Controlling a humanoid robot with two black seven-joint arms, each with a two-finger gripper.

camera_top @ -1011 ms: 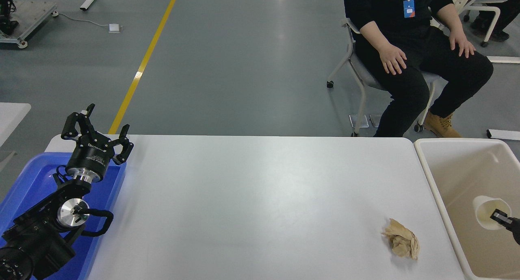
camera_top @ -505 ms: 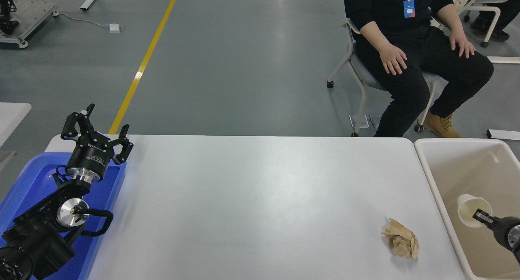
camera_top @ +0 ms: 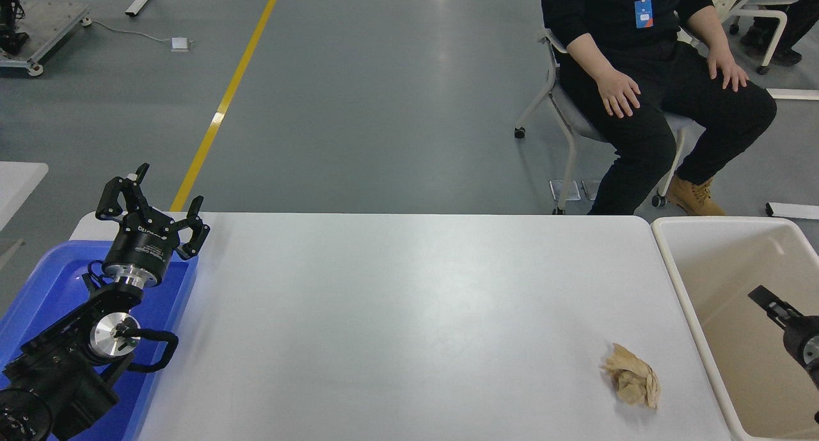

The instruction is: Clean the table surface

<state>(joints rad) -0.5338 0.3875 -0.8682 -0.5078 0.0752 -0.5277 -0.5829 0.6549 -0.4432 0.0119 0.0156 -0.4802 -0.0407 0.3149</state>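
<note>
Where the near edge of the table surface [camera_top: 397, 313] meets the bottom of the view, the left arm sits parked at the lower left, above the blue tray [camera_top: 45, 281] that rests on the table's left end. The left gripper [camera_top: 153, 201] points away from the camera with its fingers [camera_top: 115, 194] spread apart and nothing between them.

On the near right part of the table surface lies a crumpled tan paper wad [camera_top: 630, 383], resting on the tabletop close to the right edge and apart from both arms.

Just beside the table's right edge stands the beige bin [camera_top: 678, 281]. The right gripper [camera_top: 771, 303] enters from the right edge of the view and hangs over the bin's interior, with only a narrow black tip and part of the wrist visible; whether its fingers are parted or together cannot be determined. No object is visible at its tip.

The table surface spans the width of the view between tray and bin, white and matte.

Beyond the table's far edge, a person [camera_top: 640, 57] in black clothing sits on a chair [camera_top: 563, 108] at the upper right, one hand on each thigh. A yellow floor line [camera_top: 224, 102] runs across the grey floor at the upper left.
</note>
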